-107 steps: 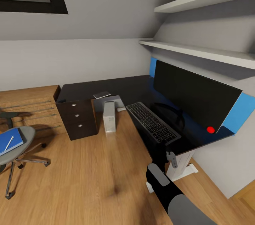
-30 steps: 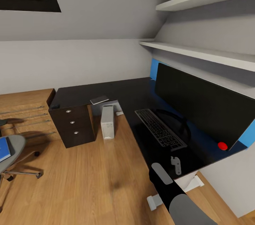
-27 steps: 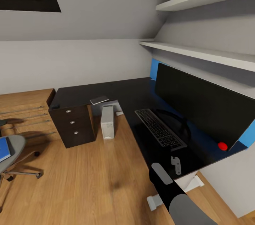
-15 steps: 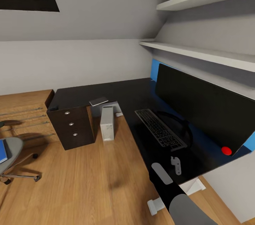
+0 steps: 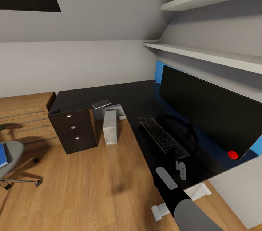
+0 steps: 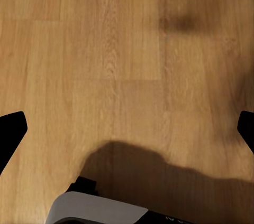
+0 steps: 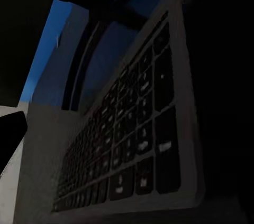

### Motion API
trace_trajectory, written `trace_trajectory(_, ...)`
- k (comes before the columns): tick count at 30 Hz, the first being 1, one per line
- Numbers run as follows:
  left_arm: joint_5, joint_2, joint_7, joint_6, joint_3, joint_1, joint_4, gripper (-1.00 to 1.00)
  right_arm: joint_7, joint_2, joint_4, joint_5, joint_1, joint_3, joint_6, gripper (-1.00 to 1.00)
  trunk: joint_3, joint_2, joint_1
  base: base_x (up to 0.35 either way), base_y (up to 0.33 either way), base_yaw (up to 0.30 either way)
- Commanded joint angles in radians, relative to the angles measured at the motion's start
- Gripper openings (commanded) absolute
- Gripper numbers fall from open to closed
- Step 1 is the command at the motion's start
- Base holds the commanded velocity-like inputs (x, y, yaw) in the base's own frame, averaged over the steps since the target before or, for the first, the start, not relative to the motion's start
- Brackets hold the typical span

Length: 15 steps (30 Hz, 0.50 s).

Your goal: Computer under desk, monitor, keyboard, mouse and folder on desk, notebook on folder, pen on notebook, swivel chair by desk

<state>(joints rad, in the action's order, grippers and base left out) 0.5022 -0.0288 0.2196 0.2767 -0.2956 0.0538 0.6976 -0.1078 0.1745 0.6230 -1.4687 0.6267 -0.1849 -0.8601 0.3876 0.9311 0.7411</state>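
The monitor [image 5: 207,112] stands on the black desk [image 5: 120,94]. In front of it the keyboard [image 5: 163,138] rests tilted, one long side raised; it is close up in the right wrist view [image 7: 132,139]. My right gripper [image 5: 181,170] hangs at the keyboard's near end, its fingers [image 7: 10,134] spread wide, open. The computer [image 5: 110,126] stands under the desk by the drawers [image 5: 74,129]. A thin grey notebook [image 5: 101,104] lies on the desk. At far left, the folder [image 5: 2,156] sits on the swivel chair [image 5: 12,151]. The pen is out of view. My left gripper [image 6: 127,129] is open above the floor.
A small dark lump [image 5: 54,111] at the desk's left corner may be the mouse. A wooden dresser [image 5: 25,114] stands left of the drawers. Two wall shelves [image 5: 203,54] overhang the monitor. Wood floor [image 5: 91,180] stretches between the chair and the desk.
The keyboard lay flat half a second ago and now tips up on one long side. Over the earlier seconds the view moved in toward the desk, leaving the chair at the picture's edge.
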Motion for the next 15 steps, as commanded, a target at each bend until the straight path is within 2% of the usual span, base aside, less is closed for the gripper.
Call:
trace_trajectory(1, 0.009, -0.002, 0.009, 0.004, -0.008, 0.000, 0.002, 1.00, -0.010, 0.000, 0.001, 0.007, 0.001, -0.002, -0.003, 1.00, 0.001, 0.001, 0.000, 0.000, 0.000, 0.000)
trace_trajectory(10, 0.007, -0.002, 0.008, 0.004, -0.008, 0.000, 0.002, 1.00, -0.010, 0.000, 0.001, 0.007, 0.001, -0.001, -0.003, 1.00, 0.001, 0.001, 0.000, 0.000, -0.001, 0.000)
trace_trajectory(15, 0.007, -0.002, 0.008, 0.004, -0.008, 0.000, 0.002, 1.00, -0.012, 0.000, 0.001, 0.007, 0.001, -0.001, -0.002, 1.00, 0.001, 0.001, 0.000, 0.000, -0.160, 0.000)
